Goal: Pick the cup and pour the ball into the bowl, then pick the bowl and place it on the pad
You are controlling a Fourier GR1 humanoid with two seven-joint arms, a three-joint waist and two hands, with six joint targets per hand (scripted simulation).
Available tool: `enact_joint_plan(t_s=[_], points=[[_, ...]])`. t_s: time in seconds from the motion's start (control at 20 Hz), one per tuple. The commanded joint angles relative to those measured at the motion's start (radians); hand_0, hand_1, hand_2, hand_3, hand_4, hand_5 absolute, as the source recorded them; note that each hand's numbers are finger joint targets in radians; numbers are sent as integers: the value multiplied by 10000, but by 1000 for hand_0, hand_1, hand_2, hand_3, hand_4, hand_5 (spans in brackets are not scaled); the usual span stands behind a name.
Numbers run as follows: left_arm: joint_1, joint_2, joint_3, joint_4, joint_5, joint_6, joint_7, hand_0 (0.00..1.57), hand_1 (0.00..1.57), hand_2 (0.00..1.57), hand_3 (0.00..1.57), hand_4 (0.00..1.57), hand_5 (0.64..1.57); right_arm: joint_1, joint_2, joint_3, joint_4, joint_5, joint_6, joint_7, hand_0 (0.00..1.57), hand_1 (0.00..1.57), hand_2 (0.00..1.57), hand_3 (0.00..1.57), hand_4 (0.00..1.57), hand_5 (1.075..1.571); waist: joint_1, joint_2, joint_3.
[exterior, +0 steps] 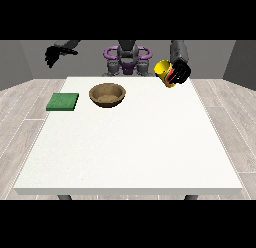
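Observation:
A yellow cup (163, 71) hangs above the table's far right part, tilted with its mouth towards the view's left. The hand at the view's right (180, 73) has its fingers curled round the cup. No ball shows in the cup's mouth. A brown bowl (107, 95) stands on the table left of centre, near the far edge, a good way left of the cup. A green pad (63, 102) lies flat at the table's left edge. The hand at the view's left (55, 54) is raised off the table beyond its far left corner, holding nothing.
The white table (130, 152) stretches wide towards the camera in front of the bowl and pad. The robot's torso (127, 57) stands behind the far edge, between the two arms.

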Motion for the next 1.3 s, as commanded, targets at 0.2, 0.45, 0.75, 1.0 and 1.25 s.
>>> enact_joint_plan(t_s=[0.2,0.45,0.75,1.0,1.25], points=[[-380,-1008,-1284,-343,-2073,1001,2329,1495,1495,1571,1571,1530,1287,26,-701,-568,1080,-152,700,-725,0,0,0,0,0,1569,191,-194,-14],[-1523,-1405,-2617,-107,-4138,769,4562,1516,1516,1571,1571,1571,1211,-9,-332,-267,1462,230,359,-797,0,0,0,0,0,1570,187,-674,-5],[-2319,-2232,-4565,280,-6753,-14,6431,1538,1538,1571,1571,1485,1334,-12,-800,-496,2191,-42,984,-653,0,0,0,0,0,1571,129,-1266,8],[-2901,-2886,-6068,800,-8627,-1002,7116,1477,1477,1571,1571,1571,1098,-481,-712,-510,2206,30,713,-840,0,0,0,0,0,1571,-213,-781,5],[-3640,-2853,-7356,1148,-10029,-2611,6813,1533,1533,1571,1571,1556,1164,-551,-503,-324,2403,136,706,-832,0,0,0,0,0,1570,-46,-1078,1]])
